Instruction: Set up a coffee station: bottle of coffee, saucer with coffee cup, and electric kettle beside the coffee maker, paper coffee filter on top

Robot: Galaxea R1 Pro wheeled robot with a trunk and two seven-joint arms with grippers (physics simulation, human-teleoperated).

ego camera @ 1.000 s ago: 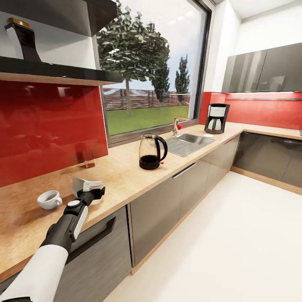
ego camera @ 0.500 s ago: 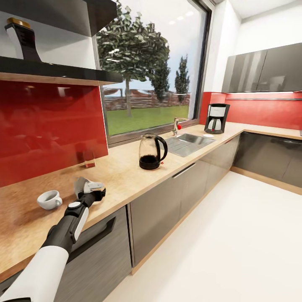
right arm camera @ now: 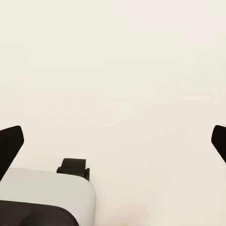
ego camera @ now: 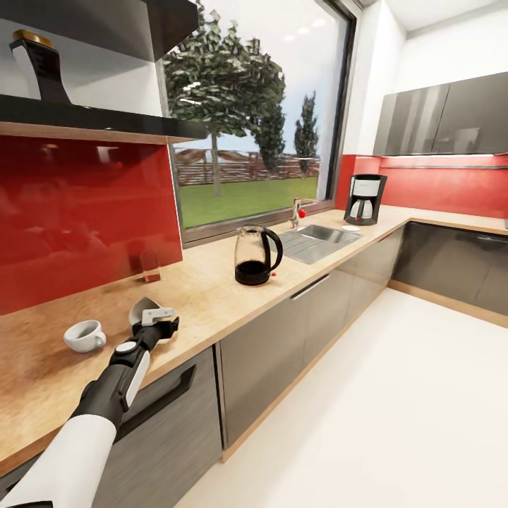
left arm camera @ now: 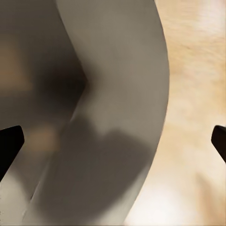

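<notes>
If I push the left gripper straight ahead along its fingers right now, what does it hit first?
The grey paper coffee filter: it sits close between the left gripper fingers, apparently already inside the open span. Past it lies the wooden countertop. Whether they are touching is unclear.

My left arm (ego camera: pixel 106 395) is reaching forward and slightly right, forearm angled up. Left gripper (ego camera: pixel 149 319) is sitting at the arm's far end; in the left wrist view both fingertips (left arm camera: pixel 9 146) are showing at opposite edges, spread wide. Right gripper's fingertips (right arm camera: pixel 10 143) are spread just as wide, pointing down.
</notes>
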